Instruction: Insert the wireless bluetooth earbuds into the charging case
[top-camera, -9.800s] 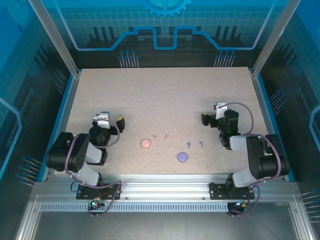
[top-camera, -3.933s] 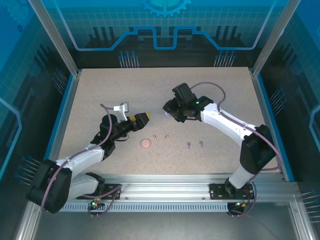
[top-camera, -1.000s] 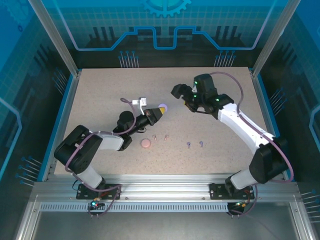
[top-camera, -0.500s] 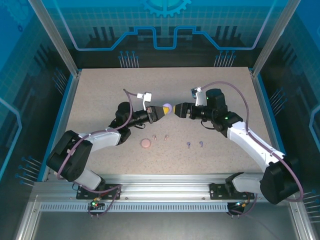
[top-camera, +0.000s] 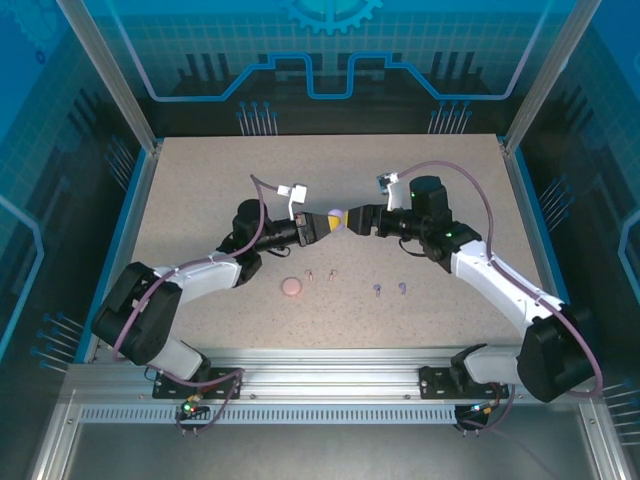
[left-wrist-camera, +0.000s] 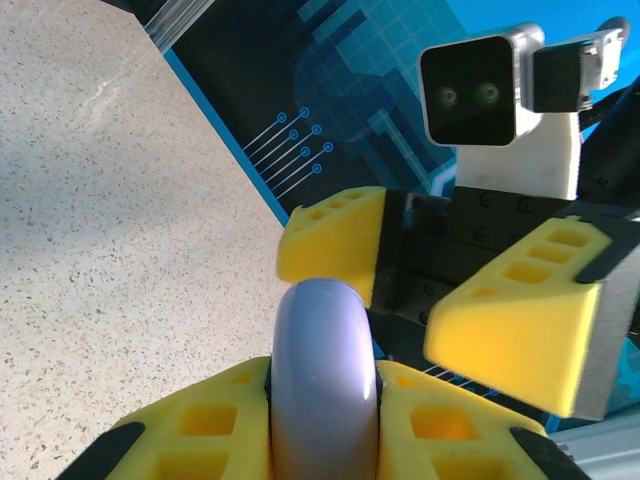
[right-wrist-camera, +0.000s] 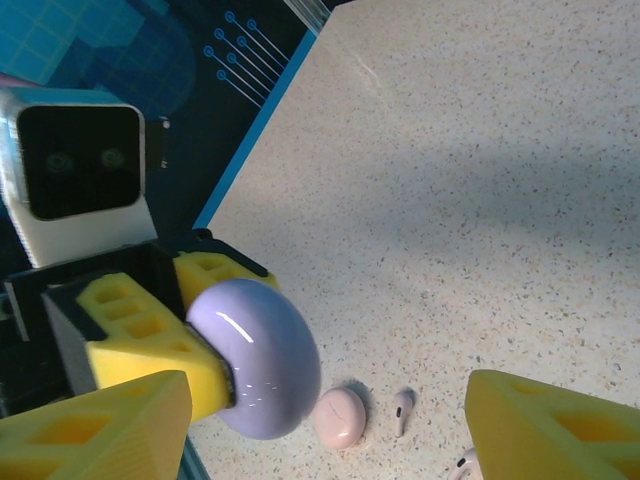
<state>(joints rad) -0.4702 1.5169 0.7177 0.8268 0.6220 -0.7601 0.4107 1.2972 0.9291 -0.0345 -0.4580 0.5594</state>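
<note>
1. Left gripper (top-camera: 328, 221) is clenched on the purple charging case (top-camera: 339, 215). The case stands on edge between the pads, raised above the counter (top-camera: 330, 165) near its middle.
2. Right gripper (top-camera: 357, 220) meets it head-on with jaws spread. One pad sits just beside the case's rim and the other stands apart from it, so it grips nothing.
3. Pink charging case (top-camera: 291, 287) lies flat on the counter, nearer the arm bases than the held case.
4. Two pink earbuds (top-camera: 309, 273) lie just right of the pink case without touching it.
5. Two purple earbuds (top-camera: 377, 290) lie further right, close together.
6. Open counter runs from the grippers to the far edge and out to the blue rim (top-camera: 141, 200) on both sides.
</note>
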